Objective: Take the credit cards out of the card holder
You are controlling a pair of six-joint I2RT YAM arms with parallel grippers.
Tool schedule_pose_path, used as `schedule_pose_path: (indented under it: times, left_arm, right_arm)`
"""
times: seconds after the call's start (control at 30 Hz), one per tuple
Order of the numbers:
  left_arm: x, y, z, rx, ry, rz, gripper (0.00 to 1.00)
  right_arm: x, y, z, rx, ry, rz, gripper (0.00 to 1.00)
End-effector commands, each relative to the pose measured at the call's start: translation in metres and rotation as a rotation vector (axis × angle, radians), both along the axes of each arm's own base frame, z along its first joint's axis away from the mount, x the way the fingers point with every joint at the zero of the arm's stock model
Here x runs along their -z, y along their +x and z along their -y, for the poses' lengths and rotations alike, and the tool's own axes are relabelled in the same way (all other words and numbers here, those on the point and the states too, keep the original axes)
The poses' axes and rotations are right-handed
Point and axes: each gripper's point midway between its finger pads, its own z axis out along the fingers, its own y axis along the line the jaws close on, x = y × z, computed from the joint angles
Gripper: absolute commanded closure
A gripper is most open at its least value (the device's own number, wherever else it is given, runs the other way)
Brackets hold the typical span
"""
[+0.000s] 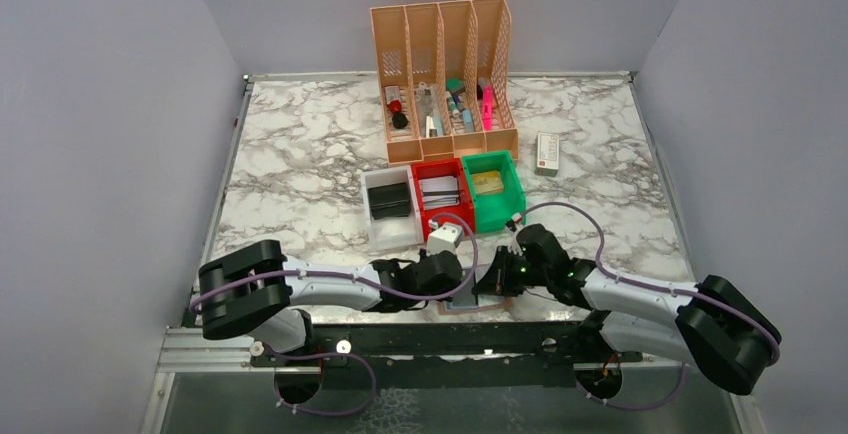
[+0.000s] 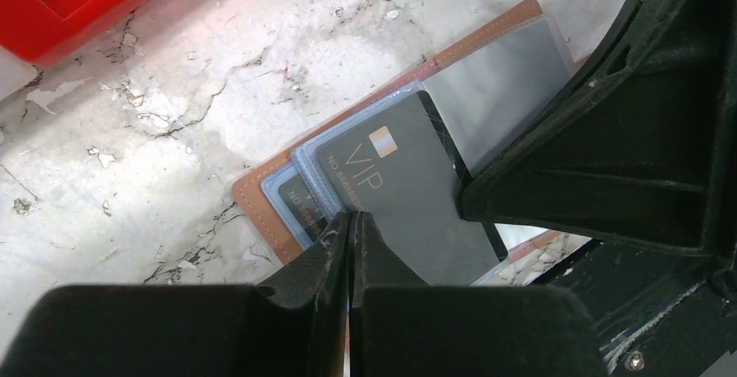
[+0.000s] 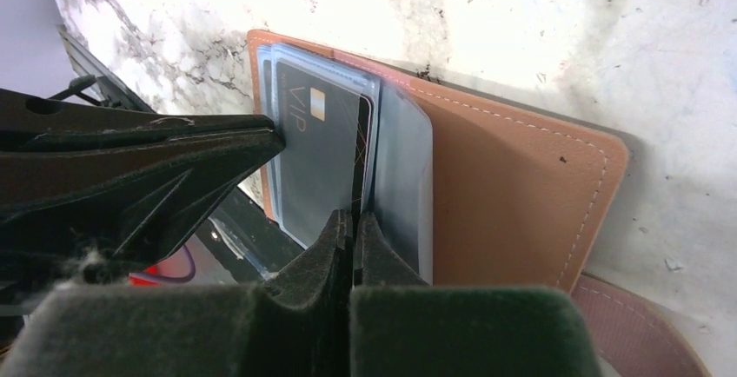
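Observation:
The tan-brown card holder [image 1: 468, 306] lies open at the table's front edge, under both grippers. It also shows in the left wrist view [image 2: 261, 205] and the right wrist view [image 3: 504, 186]. A dark "VIP" credit card [image 2: 408, 199] [image 3: 317, 164] sticks partly out of its clear sleeves. A second dark card [image 2: 295, 201] sits in a bluish sleeve beneath. My left gripper [image 1: 466, 286] [image 2: 352, 221] is shut on the edge of a clear sleeve. My right gripper [image 1: 497, 282] [image 3: 352, 218] is shut on the VIP card's edge.
A white bin [image 1: 390, 204], a red bin [image 1: 440, 194] and a green bin [image 1: 492, 189] stand just behind the grippers. An orange file organizer [image 1: 445, 74] is further back. A small white box [image 1: 547, 152] lies at its right. A white block [image 1: 445, 236] sits near the left wrist.

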Motion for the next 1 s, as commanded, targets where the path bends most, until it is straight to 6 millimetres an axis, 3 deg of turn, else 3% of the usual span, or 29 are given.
schedule_pose_path:
  times: [0.0, 0.37, 0.67, 0.97]
  left_arm:
    - [0.033, -0.017, -0.025, 0.047, 0.139, -0.063, 0.96]
    - [0.034, -0.018, -0.03, 0.044, 0.148, -0.061, 1.0]
    - [0.036, -0.018, -0.033, 0.041, 0.153, -0.061, 1.0]
    - [0.026, -0.013, -0.028, 0.019, 0.121, -0.043, 1.0]
  right_arm:
    - [-0.02, 0.005, -0.009, -0.003, 0.091, 0.038, 0.99]
    - [-0.01, 0.003, 0.003, 0.025, 0.077, 0.005, 0.99]
    - [-0.002, 0.016, 0.03, 0.143, -0.06, 0.049, 0.99]
    - [-0.013, 0.016, 0.023, 0.089, -0.031, 0.079, 0.99]
